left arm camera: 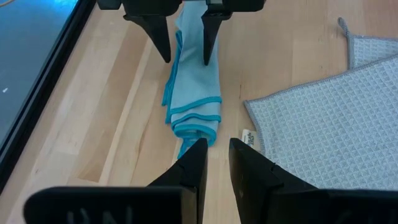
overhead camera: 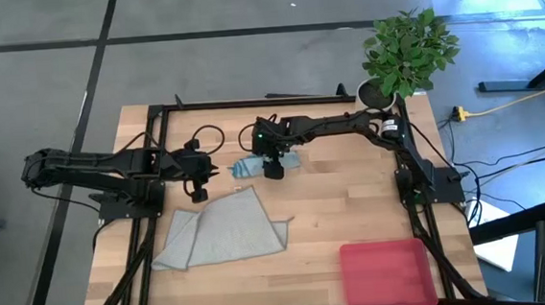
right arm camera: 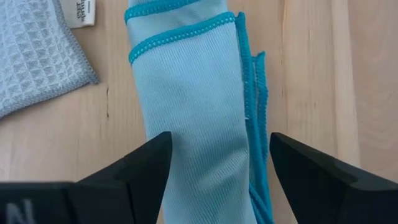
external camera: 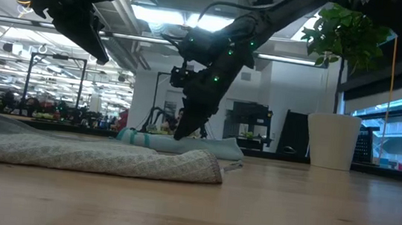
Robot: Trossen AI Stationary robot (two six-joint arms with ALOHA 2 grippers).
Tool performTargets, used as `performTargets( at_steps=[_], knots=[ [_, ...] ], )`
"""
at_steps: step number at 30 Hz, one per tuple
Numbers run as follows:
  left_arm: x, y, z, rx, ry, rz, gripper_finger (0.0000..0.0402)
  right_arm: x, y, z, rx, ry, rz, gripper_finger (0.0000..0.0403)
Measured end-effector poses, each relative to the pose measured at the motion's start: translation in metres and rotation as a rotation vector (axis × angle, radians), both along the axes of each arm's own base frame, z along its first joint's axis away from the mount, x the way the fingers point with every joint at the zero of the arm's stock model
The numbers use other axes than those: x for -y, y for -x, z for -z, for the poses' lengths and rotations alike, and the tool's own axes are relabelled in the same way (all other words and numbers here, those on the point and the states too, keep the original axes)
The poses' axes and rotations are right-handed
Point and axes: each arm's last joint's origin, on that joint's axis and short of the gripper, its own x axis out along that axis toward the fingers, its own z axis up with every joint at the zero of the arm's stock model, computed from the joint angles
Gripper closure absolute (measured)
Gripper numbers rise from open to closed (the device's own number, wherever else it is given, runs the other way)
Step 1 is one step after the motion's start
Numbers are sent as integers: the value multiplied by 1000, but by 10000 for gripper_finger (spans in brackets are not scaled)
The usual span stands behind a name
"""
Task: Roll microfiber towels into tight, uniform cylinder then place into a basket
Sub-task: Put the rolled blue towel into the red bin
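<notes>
right arm: reaches in from the table's 3 o'clock edge toward centre, wrist bent down, fingers pointing at the wood
right gripper: spread wide, straddling the teal towel, one finger on each long side; nothing clamped. Tips at or near the tabletop in the low view, contact can't be confirmed
left arm: stretched in from 9 o'clock, held high and roughly level
left gripper: just off the teal towel's 9 o'clock end, aimed along the roll; fingers nearly together, narrow gap, empty
teal towel: loosely rolled or folded into a long bundle, slightly 12 o'clock of table centre, lying 9-to-3; teal stitched edges show in layers at its end in the left wrist view
white tag: flat on the wood just beside that end, between the two towels
grey-green towel: flat, not rolled, toward 7 o'clock of centre; one corner folded over. Near the teal towel, not touching it
basket: pink, at the 5 o'clock corner, well apart from both towels
plant: potted, at the 1 o'clock corner
</notes>
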Motion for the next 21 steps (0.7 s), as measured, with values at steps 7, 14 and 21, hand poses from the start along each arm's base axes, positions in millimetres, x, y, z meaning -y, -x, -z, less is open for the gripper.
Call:
performTargets(
  at_steps=[7, 14, 21],
  knots=[
    [0, 0, 0, 0, 0, 0, 345, 0, -1, -2, 16, 4, 1, 131],
    [0, 0, 0, 0, 0, 0, 345, 1, -4, -3, 44, 13, -2, 131],
    [0, 0, 0, 0, 0, 0, 345, 0, -3, -3, 40, 2, -14, 130]
  ],
)
